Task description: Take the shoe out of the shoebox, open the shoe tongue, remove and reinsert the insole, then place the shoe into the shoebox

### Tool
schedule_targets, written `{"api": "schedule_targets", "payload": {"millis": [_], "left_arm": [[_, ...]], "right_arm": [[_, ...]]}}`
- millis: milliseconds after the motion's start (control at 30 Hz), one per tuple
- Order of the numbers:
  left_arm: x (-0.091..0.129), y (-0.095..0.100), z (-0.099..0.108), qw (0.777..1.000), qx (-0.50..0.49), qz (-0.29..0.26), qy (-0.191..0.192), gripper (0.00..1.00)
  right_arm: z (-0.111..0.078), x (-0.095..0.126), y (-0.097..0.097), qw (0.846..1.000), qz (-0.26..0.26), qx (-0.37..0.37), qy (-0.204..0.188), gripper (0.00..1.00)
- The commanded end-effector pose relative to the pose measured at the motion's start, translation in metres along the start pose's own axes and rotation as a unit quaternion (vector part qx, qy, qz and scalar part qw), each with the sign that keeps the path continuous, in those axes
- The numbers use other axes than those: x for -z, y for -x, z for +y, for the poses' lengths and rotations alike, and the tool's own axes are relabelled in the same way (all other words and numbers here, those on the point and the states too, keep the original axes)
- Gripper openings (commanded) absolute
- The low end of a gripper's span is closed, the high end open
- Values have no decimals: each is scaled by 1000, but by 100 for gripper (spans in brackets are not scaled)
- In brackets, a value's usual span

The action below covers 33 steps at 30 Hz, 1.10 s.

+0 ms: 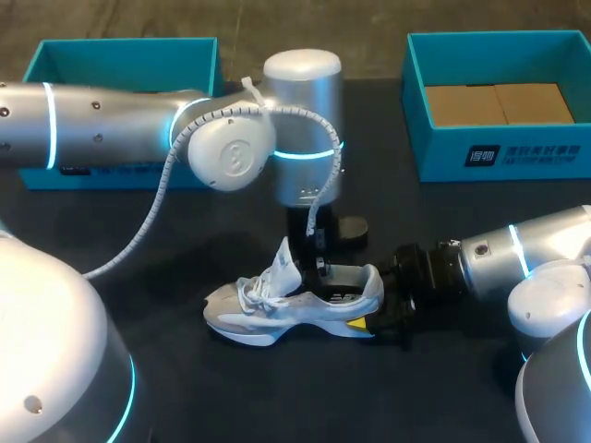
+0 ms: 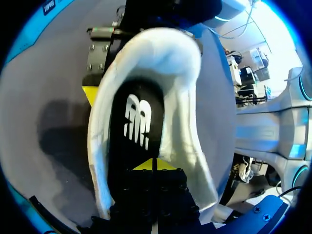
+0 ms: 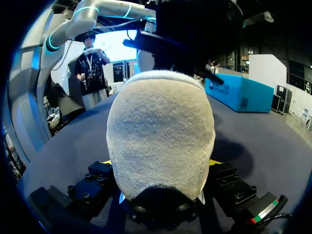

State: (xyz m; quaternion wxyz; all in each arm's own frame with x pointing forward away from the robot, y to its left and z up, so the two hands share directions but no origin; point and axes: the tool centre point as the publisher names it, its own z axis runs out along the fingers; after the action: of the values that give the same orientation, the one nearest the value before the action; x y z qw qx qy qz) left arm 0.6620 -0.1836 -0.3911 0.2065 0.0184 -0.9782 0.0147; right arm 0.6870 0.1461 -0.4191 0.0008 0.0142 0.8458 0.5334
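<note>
A grey and white shoe (image 1: 295, 309) stands on its sole in the middle of the dark table, toe to the left. My left gripper (image 1: 319, 269) reaches down into its opening. In the left wrist view that gripper (image 2: 155, 165) is shut, tips together over the black insole (image 2: 134, 122) with its white logo; whether it pinches the insole I cannot tell. My right gripper (image 1: 369, 318) holds the heel from the right. In the right wrist view the fuzzy heel (image 3: 161, 136) fills the gap between its fingers (image 3: 100, 178), which touch both sides.
A teal shoebox (image 1: 120, 55) stands at the back left, partly behind my left arm. A second teal box (image 1: 443, 152) with brown cardboard inside stands at the back right. Dark table lies bare in front of the shoe.
</note>
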Motion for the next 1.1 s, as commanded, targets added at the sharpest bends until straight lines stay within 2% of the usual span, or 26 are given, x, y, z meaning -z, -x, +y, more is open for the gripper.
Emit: {"api": "schedule_targets", "payload": {"millis": [33,433,467,500,767,933,1100], "left_arm": [[-9,-3,9,1000,-7,4,-5,0],[-19,-20,9,1000,-24,-15,-15,0],[-19,-20,9,999,-24,-16,-17,5],[-19,-21,9,999,-22,-24,-20,22],[-23,-12,4,996,-12,-75,-44,42],[-24,-5,-1,992,-6,-114,-50,37],[-24,3,-4,990,-3,-131,-50,38]], "right_arm": [[-1,-4,0,1000,0,0,-2,0],[-1,-4,0,1000,0,0,-2,0],[-1,-4,0,1000,0,0,-2,0],[-1,-4,0,1000,0,0,-2,0],[-1,-4,0,1000,0,0,-2,0],[-1,-4,0,1000,0,0,-2,0],[-1,-4,0,1000,0,0,-2,0]]}}
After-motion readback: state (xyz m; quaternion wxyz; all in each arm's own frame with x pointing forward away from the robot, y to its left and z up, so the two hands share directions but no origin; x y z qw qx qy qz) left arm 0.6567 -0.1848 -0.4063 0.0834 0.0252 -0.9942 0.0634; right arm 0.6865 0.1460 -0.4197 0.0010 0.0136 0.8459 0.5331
